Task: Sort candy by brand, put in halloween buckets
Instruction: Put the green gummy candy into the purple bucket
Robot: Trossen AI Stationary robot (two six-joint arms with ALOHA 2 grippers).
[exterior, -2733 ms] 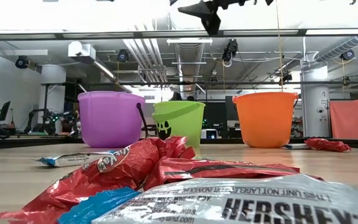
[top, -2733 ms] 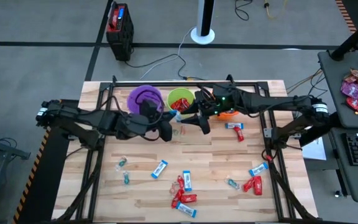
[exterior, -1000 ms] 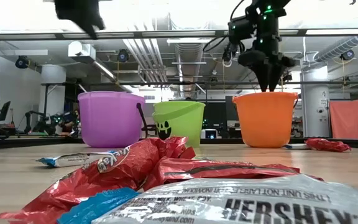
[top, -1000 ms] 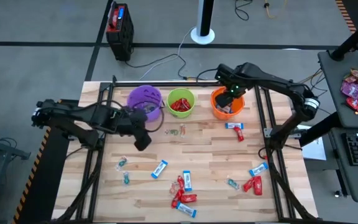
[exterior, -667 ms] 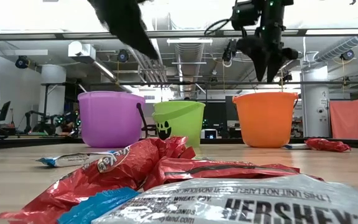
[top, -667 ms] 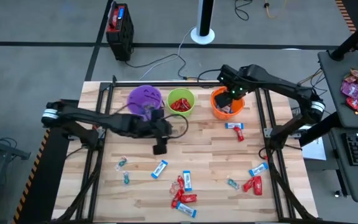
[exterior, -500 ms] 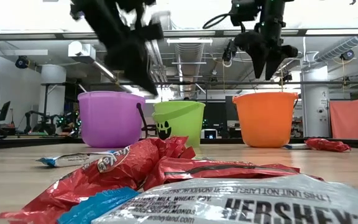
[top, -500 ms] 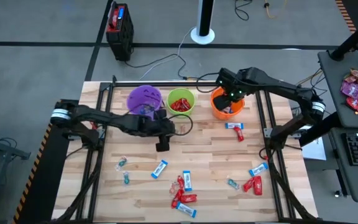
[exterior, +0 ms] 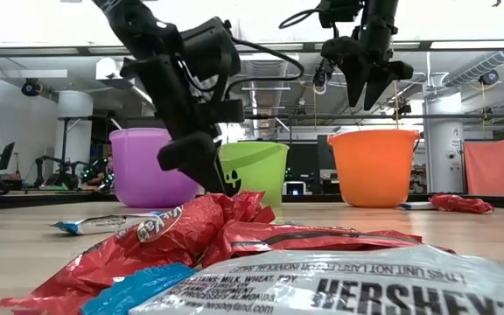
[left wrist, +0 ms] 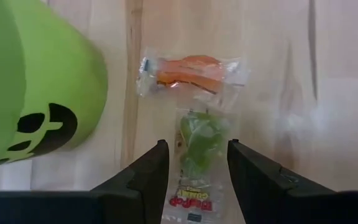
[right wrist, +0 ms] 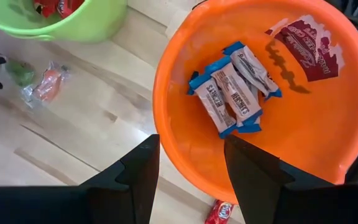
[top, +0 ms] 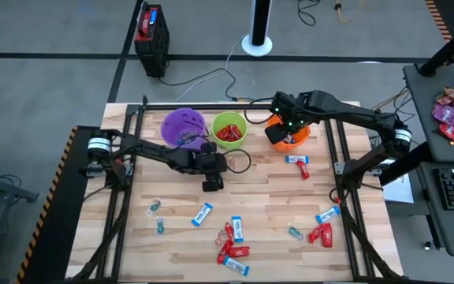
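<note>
Straddling a clear-wrapped green candy [left wrist: 199, 140] on the wooden table [top: 266, 201], the left gripper [left wrist: 194, 163] stands open beside the lime green plastic bucket [left wrist: 23, 81]; its fingers are apart from the wrapper. Right gripper [right wrist: 186, 171], open and empty, hangs over the orange plastic bucket [right wrist: 303, 118] holding blue-and-white bars [right wrist: 232, 90]. Purple bucket [top: 183, 125] stands leftmost.

A robotics lab or workshop, seemingly, is housing this wooden table [top: 266, 197]: exposed ceiling pipes [exterior: 265, 74] are running overhead, cables [top: 211, 75] are trailing across grey floor, and a side desk [top: 448, 158] is standing at right.
</note>
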